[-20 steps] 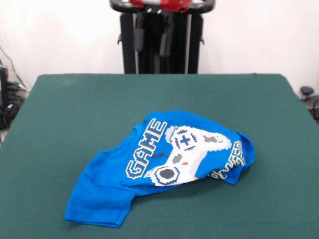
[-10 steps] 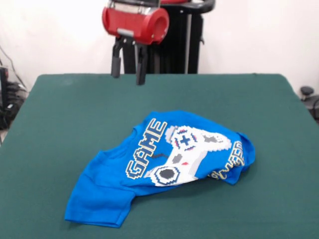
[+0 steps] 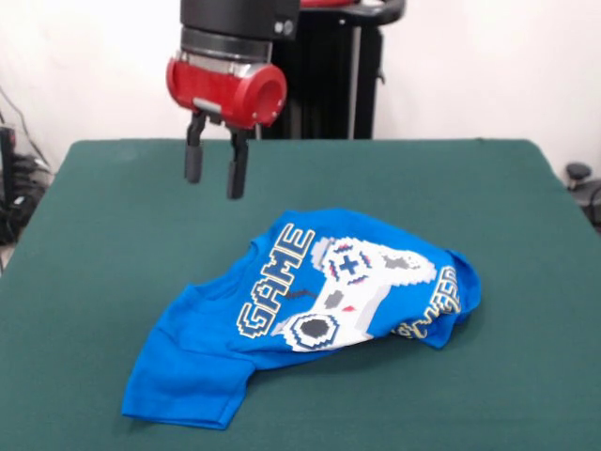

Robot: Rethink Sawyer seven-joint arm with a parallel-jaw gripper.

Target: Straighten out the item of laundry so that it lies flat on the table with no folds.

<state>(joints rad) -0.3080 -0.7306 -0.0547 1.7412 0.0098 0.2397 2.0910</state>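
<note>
The bright blue T-shirt (image 3: 310,305) lies crumpled on the dark green table (image 3: 113,216), near the front and middle. Its print, a white pixel controller with "GAME" lettering, faces up. The right side is bunched and folded under, and a sleeve spreads out at the lower left. My gripper (image 3: 214,178) hangs from the red and black arm above the table, to the upper left of the shirt and apart from it. Its two black fingers are spread apart and hold nothing.
The robot's black pedestal (image 3: 329,85) stands behind the table's far edge. Cables and equipment show past the left edge (image 3: 14,178), and a dark object (image 3: 577,174) sits past the right edge.
The arm has come down and forward from the top edge toward the shirt's upper left. The shirt has not moved.
</note>
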